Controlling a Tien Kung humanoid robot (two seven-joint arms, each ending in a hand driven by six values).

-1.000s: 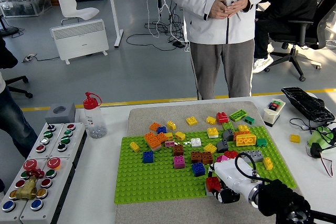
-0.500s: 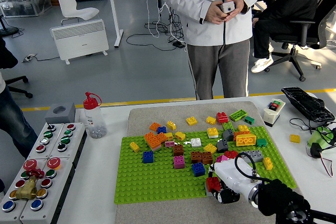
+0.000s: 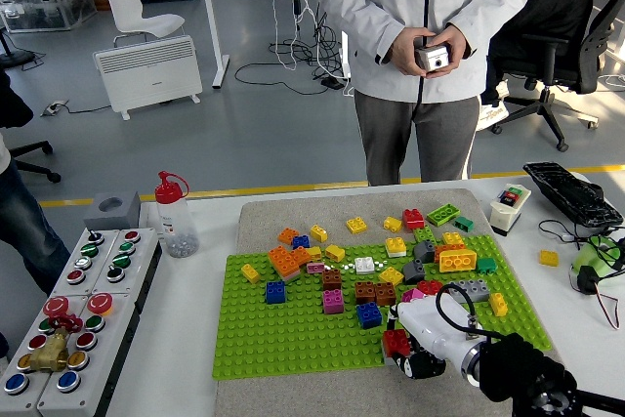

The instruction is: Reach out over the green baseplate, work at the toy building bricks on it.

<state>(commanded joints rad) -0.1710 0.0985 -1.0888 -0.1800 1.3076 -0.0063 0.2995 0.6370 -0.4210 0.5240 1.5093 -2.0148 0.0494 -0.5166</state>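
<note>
Red brick (image 3: 395,342) sits at the lower right of the green baseplate (image 3: 293,334), near its front edge, right against the right robot hand (image 3: 418,344). The fingers (image 3: 422,366) curl down beside and partly over it; looks like a grip on the red brick, though the contact side is hidden.

Handling, my read: small hard plastic, light, rigid, smooth sides so slippery under a shallow pinch. Studs lock it to the plate, so it likely needs a peel or tilt rather than a straight pull. Best hold is on two opposite side walls, low, not on the studs.

Baseplate is thin and could lift with the brick; it lies on a grey mat (image 3: 293,212) on the white tabletop (image 3: 186,339), nothing pinning it.

Neighbours are tight: blue brick (image 3: 368,314) just up-left, magenta brick (image 3: 414,295) and grey brick (image 3: 474,289) above the hand. Loose pile fills mid-frame, orange brick (image 3: 285,262) at its left.

Left arm not in view.

Person at frame top holds a small grey device (image 3: 432,56) in both hands, well apart from the tabletop.
</note>
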